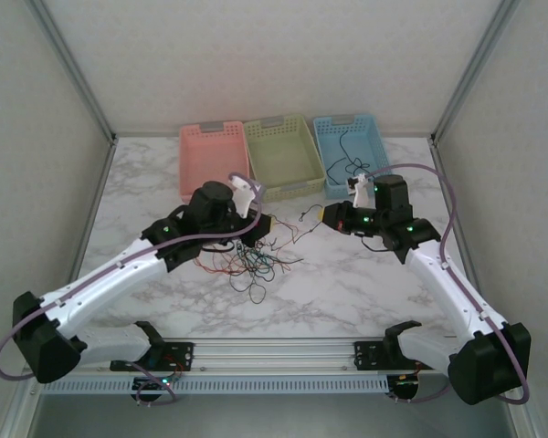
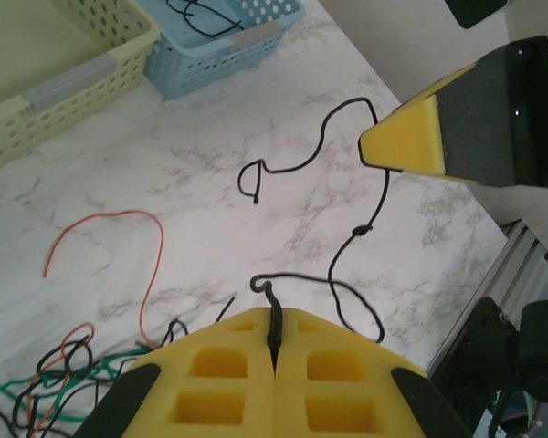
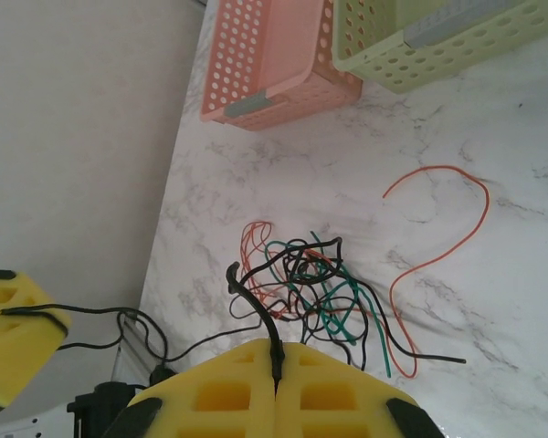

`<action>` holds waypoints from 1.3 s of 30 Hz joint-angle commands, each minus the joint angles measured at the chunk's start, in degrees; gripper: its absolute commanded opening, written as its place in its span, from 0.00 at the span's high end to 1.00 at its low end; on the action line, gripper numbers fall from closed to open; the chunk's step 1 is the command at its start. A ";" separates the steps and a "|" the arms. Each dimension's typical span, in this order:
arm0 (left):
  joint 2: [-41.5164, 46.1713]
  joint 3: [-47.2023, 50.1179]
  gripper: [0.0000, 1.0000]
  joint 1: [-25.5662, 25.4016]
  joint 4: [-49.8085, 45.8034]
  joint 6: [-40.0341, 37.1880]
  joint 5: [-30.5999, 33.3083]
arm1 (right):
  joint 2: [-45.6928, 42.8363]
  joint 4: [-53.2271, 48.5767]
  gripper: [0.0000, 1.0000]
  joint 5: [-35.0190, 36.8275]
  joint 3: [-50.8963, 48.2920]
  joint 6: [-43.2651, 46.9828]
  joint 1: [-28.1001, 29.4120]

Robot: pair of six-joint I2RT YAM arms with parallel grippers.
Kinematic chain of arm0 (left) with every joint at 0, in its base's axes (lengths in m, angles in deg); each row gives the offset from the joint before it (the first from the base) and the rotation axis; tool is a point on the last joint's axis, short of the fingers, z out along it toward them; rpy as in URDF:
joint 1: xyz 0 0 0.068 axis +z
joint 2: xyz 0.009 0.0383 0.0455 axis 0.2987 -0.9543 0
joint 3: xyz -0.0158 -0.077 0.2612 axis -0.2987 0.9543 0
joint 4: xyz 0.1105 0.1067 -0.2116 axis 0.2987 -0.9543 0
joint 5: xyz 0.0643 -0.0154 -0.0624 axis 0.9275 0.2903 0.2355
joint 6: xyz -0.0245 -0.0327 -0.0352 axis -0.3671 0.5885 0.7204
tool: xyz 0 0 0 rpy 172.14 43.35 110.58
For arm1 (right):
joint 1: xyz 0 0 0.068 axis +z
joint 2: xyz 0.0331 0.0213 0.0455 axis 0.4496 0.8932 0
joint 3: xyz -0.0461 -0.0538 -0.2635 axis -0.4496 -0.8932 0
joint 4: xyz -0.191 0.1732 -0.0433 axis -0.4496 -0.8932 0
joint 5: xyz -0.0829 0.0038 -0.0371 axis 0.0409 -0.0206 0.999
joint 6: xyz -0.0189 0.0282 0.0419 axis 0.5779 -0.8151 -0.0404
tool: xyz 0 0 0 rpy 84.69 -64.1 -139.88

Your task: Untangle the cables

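- Left hand [image 2: 274, 321]: the yellow pads are pressed together with a black cable [image 2: 361, 231] pinched in the seam. A short end curls out just ahead of the fingertips.
- Right hand [image 3: 276, 354]: the pads are likewise pressed together, with a black cable clamped in the seam. Its free end rises ahead of the fingertips, towards the tangle.
- In the top view the two hands face each other above the middle of the bench [image 1: 365, 278], well apart. A thin dark strand hangs between them.
- In the left wrist view the black cable runs in slack loops from the left hand across the marble, through a small knot, up to the right hand's yellow pad. Whether it is one strand end to end cannot be confirmed.
- Cables [image 1: 253, 260]: the main tangle lies on the bench just in front of the left hand, on the near side. It holds black, red-orange, green and teal strands crossing over one another.
- Orange cable [image 2: 119, 213]: it lies in an open curve beside the tangle. One end runs into the heap; the rest lies alone on the marble.
- Three baskets stand in a row at the far edge, touching or nearly so: the pink basket [image 1: 194, 160], the green basket [image 1: 256, 151] and the blue basket [image 1: 376, 146].
- A black strand lies inside the blue basket.
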 commanded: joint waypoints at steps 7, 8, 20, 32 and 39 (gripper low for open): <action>-14.33 -16.69 1.00 0.40 2.12 -1.44 -2.95 | 0.16 -0.48 1.00 3.63 3.58 2.81 -0.30; -16.78 -19.69 1.00 0.52 1.46 -1.68 -3.19 | 0.79 -1.79 1.00 6.21 4.69 3.39 -0.32; -58.31 -75.98 1.00 4.94 -10.15 0.16 -8.38 | 10.63 0.00 1.00 35.77 15.61 8.38 -0.92; -84.82 -100.91 0.94 7.48 6.19 11.20 -9.50 | 32.82 8.20 1.00 43.80 28.89 8.89 -5.51; -89.24 -100.91 0.60 7.87 7.08 11.24 -9.22 | 44.22 3.89 0.70 44.45 38.78 8.32 -5.99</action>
